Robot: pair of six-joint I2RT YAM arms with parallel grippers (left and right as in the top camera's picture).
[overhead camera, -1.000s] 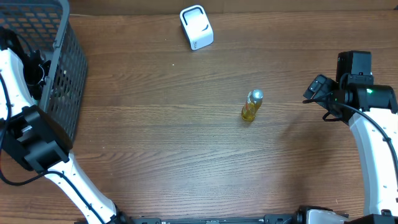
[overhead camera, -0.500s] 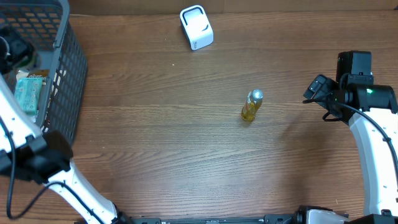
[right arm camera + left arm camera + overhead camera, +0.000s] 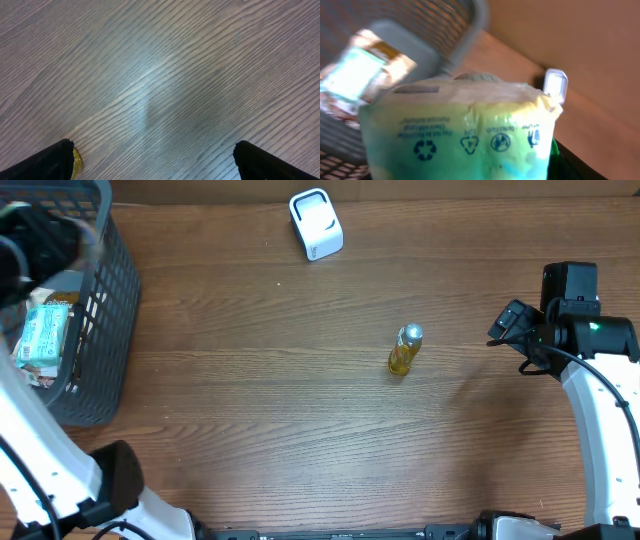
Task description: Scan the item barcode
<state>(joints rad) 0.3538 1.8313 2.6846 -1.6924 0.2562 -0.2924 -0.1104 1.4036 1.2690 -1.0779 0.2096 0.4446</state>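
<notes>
Table (image 3: 250,410): left pincer (image 3: 45,242) aloft (pouch (image 3: 460,130) held)

I saw a brown, wood-grained table (image 3: 250,410), a dark grey mesh basket (image 3: 105,290) at the upper left, a white scanner (image 3: 316,224) and an amber, silver-topped bottle (image 3: 403,355). In the left wrist view the pouch (image 3: 460,125) was pale yellow over green, printed with dark blue symbols.

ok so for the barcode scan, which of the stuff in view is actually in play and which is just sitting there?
In play: green packet, up close at the left wrist camera; white scanner.

Lying about: yellow bottle, mid-table; grey basket; teal packet inside it, maybe next.
</notes>
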